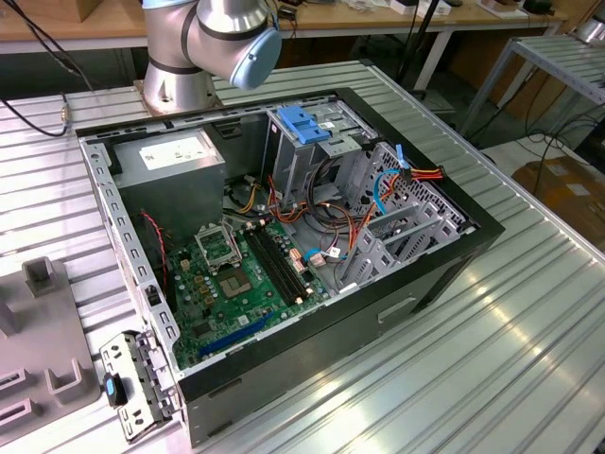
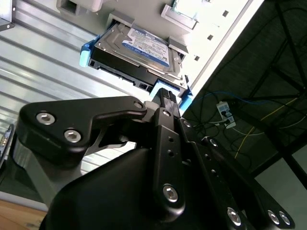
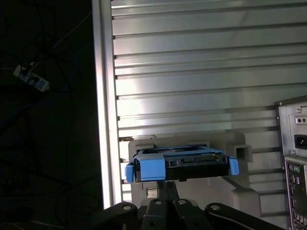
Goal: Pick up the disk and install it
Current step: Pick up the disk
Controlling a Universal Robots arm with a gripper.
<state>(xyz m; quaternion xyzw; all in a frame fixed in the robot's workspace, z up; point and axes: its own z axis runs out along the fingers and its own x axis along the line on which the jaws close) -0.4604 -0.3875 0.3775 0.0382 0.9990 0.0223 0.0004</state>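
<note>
Gripper (image 2: 165, 96) at the disk's edge, fingers drawn together

In both wrist views the gripper (image 3: 168, 188) points at one narrow edge of the disk (image 2: 139, 50) (image 3: 192, 165). Its fingers are closed against each other, with the tips just beside a blue side rail (image 2: 184, 98); whether they touch it cannot be told. The disk sits in a grey holder (image 3: 242, 153) on the ribbed metal table (image 3: 192, 72), close to the table's edge. Its white label (image 2: 148, 42) carries a blue band and dark print. In the exterior view the arm (image 1: 213, 43) stands at the far side of the open computer case (image 1: 454, 255) — the power supply there bears a white sticker (image 1: 175, 151).
</note>
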